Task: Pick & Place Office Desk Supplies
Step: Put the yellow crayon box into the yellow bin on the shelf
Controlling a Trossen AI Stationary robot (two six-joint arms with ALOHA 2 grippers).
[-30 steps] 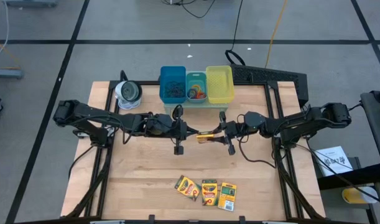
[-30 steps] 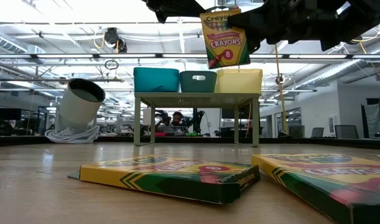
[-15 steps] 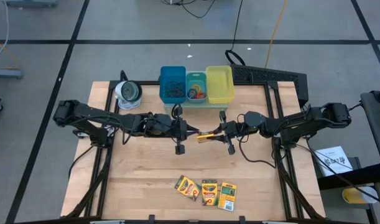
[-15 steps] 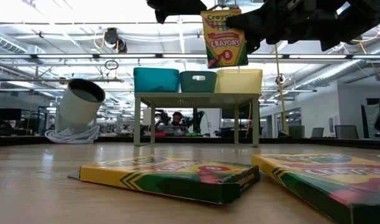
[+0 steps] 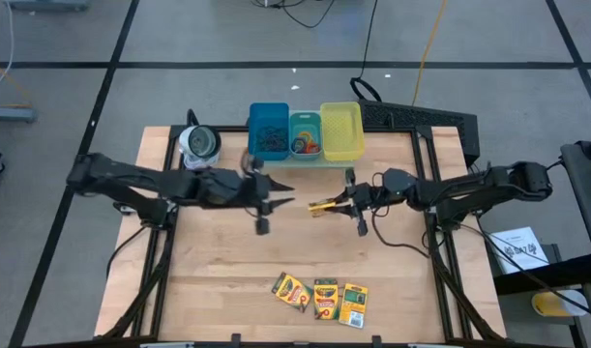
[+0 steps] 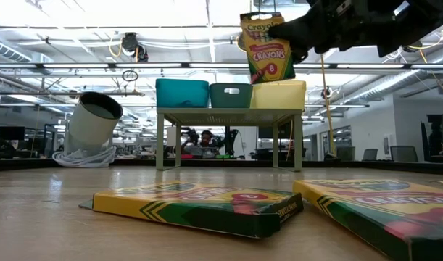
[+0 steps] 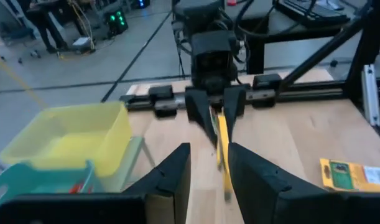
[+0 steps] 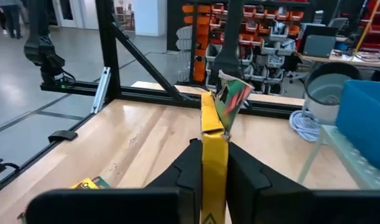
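A yellow-and-green crayon box (image 6: 266, 47) hangs upright in the air in front of the bins, held by my right gripper (image 5: 336, 205). It shows edge-on in the high view (image 5: 321, 206) and in the right wrist view (image 8: 213, 143). My left gripper (image 5: 283, 200) stands open and empty a short way to the box's left. In the left wrist view its fingers (image 7: 177, 177) point at the box (image 7: 222, 146). Three more crayon boxes (image 5: 324, 298) lie flat near the table's near edge. Coloured ring bands (image 5: 306, 146) lie in the teal bin. My right gripper pinches the crayon box by its two flat faces (image 8: 209, 163) between its two fingers, near the box's right-hand edge (image 6: 285, 42). The fingers come level from the table's right side. The box is lifted clear and stands upright, slightly tilted, its flap end (image 8: 232, 93) up.
A blue bin (image 5: 268, 130), a teal bin (image 5: 305, 124) and a yellow bin (image 5: 340, 130) stand on a small raised stand at the table's far edge. A round white open-topped container stands tilted at the far left. Bare wood lies between the grippers and the three boxes.
My left gripper has drawn back from the crayon box toward the table's left edge and no longer reaches it. It has left the low view. The box stays in my right gripper, upright, and has tilted a little.
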